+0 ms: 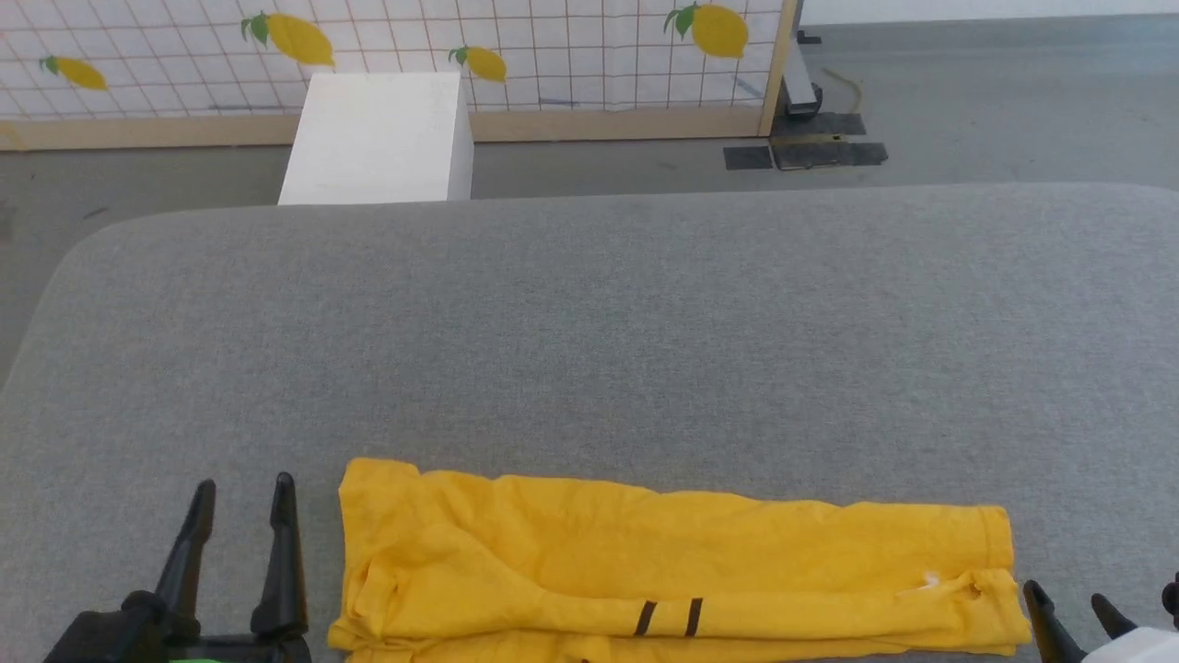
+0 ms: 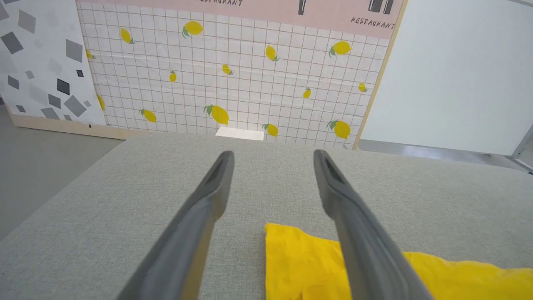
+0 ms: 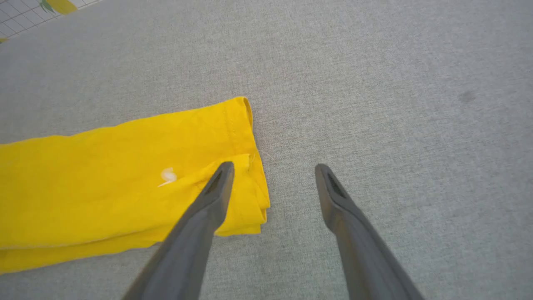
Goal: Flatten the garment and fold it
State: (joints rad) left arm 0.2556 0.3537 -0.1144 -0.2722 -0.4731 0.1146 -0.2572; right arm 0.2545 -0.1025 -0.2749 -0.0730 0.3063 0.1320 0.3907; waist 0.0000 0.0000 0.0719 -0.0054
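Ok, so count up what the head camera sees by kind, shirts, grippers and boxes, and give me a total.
Shirt, yellow, folded: 1
Grippers, the left gripper and the right gripper, both open: 2
Box, white: 1
Total: 4

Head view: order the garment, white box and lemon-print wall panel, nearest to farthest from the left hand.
1. garment: lying on the grey surface, just right of the left hand.
2. white box: on the floor past the surface's far edge.
3. lemon-print wall panel: behind the box, farthest.
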